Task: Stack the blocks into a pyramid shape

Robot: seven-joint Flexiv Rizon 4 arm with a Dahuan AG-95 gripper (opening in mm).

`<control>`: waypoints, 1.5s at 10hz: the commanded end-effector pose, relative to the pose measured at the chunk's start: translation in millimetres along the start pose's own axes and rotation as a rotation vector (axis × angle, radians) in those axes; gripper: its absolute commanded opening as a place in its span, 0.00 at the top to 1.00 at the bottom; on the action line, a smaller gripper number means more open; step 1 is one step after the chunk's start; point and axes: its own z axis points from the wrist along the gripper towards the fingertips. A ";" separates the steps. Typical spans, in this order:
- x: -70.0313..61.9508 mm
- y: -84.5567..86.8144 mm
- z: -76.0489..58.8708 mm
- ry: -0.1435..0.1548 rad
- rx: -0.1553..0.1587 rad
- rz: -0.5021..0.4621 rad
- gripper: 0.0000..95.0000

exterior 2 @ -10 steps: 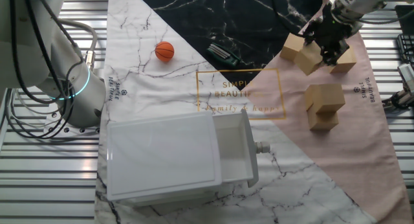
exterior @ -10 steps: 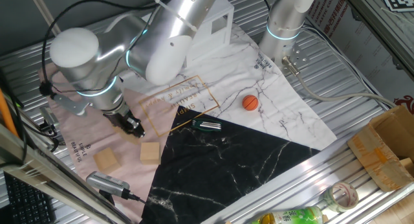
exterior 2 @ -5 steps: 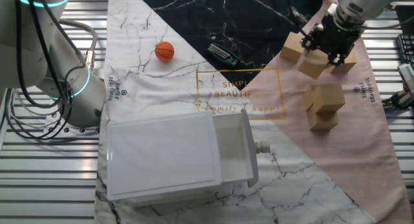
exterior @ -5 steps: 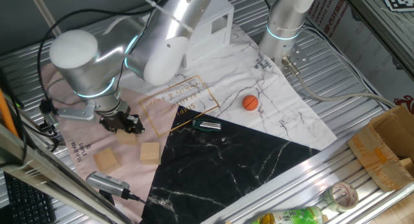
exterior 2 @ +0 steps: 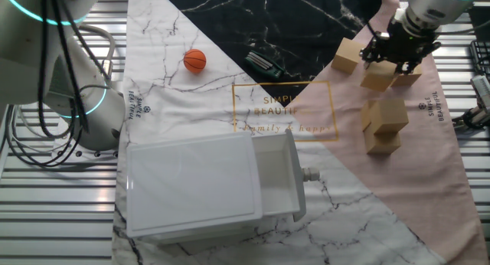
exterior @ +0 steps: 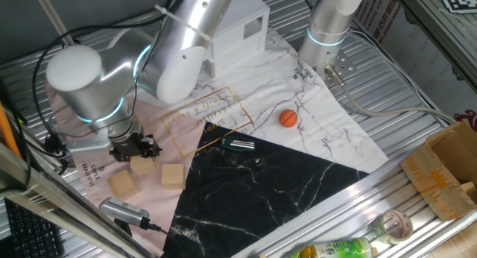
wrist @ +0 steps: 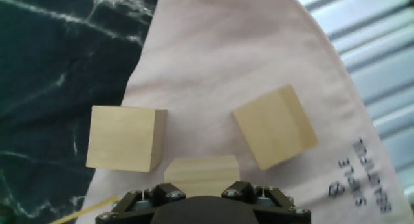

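Observation:
My gripper (exterior: 136, 150) is shut on a tan wooden block (exterior: 141, 167) and holds it low over the pink cloth, as the other fixed view also shows (exterior 2: 377, 79). In the hand view this block (wrist: 202, 171) sits just ahead of the gripper (wrist: 202, 193), between two loose blocks: one at left (wrist: 126, 138), one tilted at right (wrist: 275, 127). The fixed view shows these two blocks in front (exterior: 173, 175) and to the left (exterior: 121, 185). Further blocks form a small stack (exterior 2: 385, 125) on the pink cloth, hidden behind the arm in the first fixed view.
An orange ball (exterior: 288, 118) lies on the white marble cloth. A white drawer unit (exterior 2: 207, 184) stands behind. A dark razor-like object (exterior: 238, 145) lies at the black cloth's edge. A silver tool (exterior: 123, 211) lies near the front edge. A cardboard box (exterior: 447, 176) stands at right.
The gripper carried the block down and toward the two loose blocks, turning it from tilted to level. It now sits between them, low over the cloth.

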 end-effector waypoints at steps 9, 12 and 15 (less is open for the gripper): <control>7.5 -2.7 10.6 0.046 -0.034 -0.188 1.00; 9.0 -2.4 11.6 0.063 -0.039 -0.240 1.00; 14.9 -0.8 15.3 0.066 -0.042 -0.268 1.00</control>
